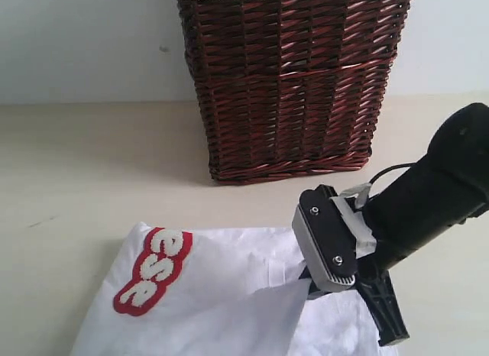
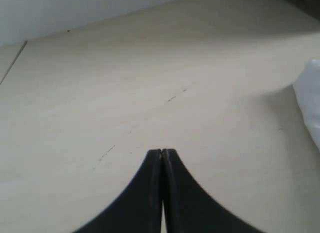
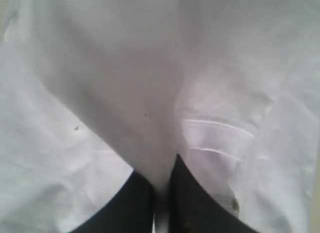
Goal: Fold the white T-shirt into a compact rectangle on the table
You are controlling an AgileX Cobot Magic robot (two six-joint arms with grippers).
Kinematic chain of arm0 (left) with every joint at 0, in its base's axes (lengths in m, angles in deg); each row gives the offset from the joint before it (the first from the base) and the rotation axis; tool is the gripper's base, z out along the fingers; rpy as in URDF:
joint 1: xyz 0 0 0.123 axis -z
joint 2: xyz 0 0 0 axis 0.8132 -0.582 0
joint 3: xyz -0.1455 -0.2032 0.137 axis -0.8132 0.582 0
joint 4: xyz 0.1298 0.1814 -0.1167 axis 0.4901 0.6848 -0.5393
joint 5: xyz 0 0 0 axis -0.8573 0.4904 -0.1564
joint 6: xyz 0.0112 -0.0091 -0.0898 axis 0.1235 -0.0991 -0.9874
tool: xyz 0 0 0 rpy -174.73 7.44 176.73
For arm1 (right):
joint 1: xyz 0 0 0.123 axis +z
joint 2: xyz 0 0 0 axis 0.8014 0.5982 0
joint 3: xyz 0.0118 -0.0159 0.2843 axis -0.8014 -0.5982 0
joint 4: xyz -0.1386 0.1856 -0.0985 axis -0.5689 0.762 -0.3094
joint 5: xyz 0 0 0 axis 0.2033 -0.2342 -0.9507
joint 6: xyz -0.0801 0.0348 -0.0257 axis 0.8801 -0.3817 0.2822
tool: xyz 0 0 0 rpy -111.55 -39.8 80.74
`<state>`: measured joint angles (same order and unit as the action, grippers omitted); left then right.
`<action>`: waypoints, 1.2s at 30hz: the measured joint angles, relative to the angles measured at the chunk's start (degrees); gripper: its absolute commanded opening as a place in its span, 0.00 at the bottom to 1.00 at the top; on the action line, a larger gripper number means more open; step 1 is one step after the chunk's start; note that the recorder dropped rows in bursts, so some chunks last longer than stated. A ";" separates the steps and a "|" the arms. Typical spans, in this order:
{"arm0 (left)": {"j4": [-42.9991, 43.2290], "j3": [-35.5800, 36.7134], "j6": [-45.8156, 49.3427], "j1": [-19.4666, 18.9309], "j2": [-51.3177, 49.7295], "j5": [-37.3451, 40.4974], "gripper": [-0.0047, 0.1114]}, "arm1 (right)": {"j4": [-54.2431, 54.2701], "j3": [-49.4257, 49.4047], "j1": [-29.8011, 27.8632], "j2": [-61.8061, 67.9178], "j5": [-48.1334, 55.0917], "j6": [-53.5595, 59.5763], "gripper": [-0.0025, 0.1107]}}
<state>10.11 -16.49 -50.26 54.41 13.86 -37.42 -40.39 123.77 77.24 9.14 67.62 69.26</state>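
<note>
The white T-shirt (image 1: 221,295) lies on the pale table (image 1: 84,165) at the lower middle of the exterior view, its red-outlined letters (image 1: 153,268) on the left part. My right gripper (image 1: 309,283) is down on the shirt's right side, shut on a fold of white cloth (image 3: 160,158) that rises between its black fingers. In the left wrist view my left gripper (image 2: 162,152) hovers over bare table with its fingers pressed together and nothing between them; a bit of white shirt (image 2: 310,100) shows at that view's edge. The left arm is outside the exterior view.
A tall dark brown wicker basket (image 1: 290,81) stands on the table behind the shirt, against a pale wall. Bare table stretches to the left of the basket and shirt.
</note>
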 measured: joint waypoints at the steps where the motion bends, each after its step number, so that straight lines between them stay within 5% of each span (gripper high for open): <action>1: 0.00 0.00 0.00 0.00 0.00 0.00 0.04 | -0.60 0.00 0.00 -0.94 -0.20 -0.23 0.02; 12: 0.00 0.00 0.00 0.00 0.00 0.00 0.04 | -21.49 0.00 -0.14 -8.57 -7.06 -23.19 0.02; 19: 0.00 0.00 0.00 0.00 0.00 0.00 0.04 | -22.74 0.00 -1.80 -9.44 -17.59 -29.16 0.02; 28: 0.00 0.00 0.00 0.00 0.00 0.00 0.04 | -22.54 0.00 -1.80 -8.45 -14.63 -29.91 0.02; 36: 0.00 0.00 0.00 0.00 0.00 0.00 0.04 | -12.26 6.77 -2.76 -15.85 -25.00 -30.16 0.02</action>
<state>10.11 -16.49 -50.26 54.41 13.86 -37.42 -52.65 130.54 74.48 -6.71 42.62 39.10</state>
